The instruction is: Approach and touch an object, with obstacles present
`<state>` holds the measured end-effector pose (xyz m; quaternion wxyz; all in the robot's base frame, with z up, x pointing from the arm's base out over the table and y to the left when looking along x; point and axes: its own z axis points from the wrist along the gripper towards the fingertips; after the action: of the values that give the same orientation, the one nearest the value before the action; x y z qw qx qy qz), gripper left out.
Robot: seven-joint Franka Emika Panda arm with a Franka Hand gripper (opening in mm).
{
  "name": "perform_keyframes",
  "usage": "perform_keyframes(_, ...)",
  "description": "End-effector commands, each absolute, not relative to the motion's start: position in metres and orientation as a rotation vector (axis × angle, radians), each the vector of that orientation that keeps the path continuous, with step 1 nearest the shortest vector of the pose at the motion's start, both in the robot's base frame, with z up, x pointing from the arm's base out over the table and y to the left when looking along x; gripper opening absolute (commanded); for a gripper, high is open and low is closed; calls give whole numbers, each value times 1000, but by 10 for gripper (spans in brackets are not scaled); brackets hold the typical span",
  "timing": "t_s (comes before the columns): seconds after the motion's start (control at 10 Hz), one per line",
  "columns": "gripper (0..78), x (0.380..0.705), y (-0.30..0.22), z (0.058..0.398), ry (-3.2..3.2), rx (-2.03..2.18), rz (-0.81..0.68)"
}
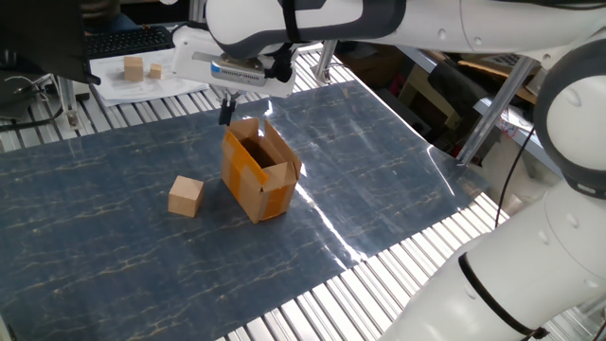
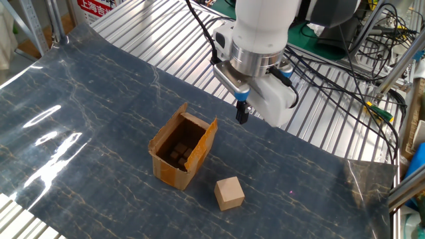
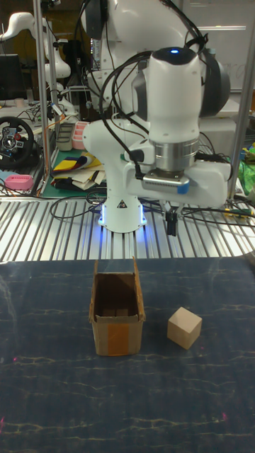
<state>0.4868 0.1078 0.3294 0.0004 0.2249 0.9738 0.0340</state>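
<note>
Plain light-tan wooden cube point(image 1: 186, 197) on the table point(image 1: 114, 265), smooth with sharp edges.
From left to right: the cube, the gripper high up and off to the side of the box, fingers together, holding nothing, and the orange-brown cardboard box point(image 1: 259, 172) with raised flaps just beside the cube.

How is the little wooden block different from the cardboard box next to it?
The wooden cube is solid and closed; the cardboard box is open on top with its flaps up. The cube is much smaller and shorter than the box. The cube is pale tan; the box is orange-brown. Both rest on the dark blue mat.
</note>
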Motion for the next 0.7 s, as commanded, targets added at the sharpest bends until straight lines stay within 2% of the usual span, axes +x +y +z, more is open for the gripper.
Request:
perform_keyframes(0.1, 0, 487, 108, 330, 3057, 697, 105)
perform_keyframes(0.7, 0, 487, 108, 330, 3037, 752, 96)
